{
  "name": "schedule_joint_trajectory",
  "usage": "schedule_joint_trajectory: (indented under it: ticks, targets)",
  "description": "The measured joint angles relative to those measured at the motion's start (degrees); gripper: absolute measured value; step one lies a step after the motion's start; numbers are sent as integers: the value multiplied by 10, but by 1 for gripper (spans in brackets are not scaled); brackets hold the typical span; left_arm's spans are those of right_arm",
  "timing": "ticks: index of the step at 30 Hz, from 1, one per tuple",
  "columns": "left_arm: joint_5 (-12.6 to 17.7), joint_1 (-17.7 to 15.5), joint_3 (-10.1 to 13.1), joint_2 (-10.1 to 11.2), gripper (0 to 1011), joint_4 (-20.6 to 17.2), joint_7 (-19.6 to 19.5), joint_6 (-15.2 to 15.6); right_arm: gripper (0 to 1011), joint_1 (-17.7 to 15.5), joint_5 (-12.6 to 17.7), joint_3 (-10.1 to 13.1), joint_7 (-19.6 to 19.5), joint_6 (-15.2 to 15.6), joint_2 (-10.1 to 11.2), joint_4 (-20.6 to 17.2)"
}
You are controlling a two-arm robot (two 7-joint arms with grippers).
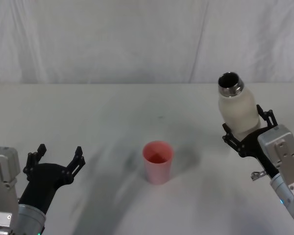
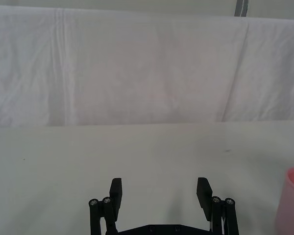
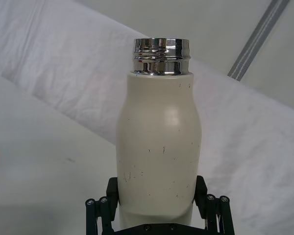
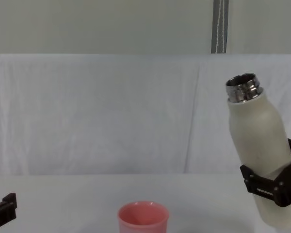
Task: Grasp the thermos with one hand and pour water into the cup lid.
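White-draped table (image 1: 112,107), cream steel-necked thermos (image 1: 237,110), pink cup lid (image 1: 158,162).

White-draped backdrop behind a pale table

A creased white cloth (image 4: 97,111) hangs behind the white table (image 1: 88,112); above it a plain grey-green wall (image 4: 102,24) carries a vertical grey strip (image 4: 220,26).

No readable text, label or number appears; the thermos (image 3: 157,156) bears only small dark specks, possibly scuffs.
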Motion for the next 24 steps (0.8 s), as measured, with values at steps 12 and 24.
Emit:
schedule_joint_trajectory:
  ticks: [12,24]
  targets:
    - [0,0,0,0,1001,0,0,0,950,-10,40,24,2,-12,-16,11]
    - [0,0,0,0,1001,0,0,0,950,-18,78,45,2,-11,-35,15]
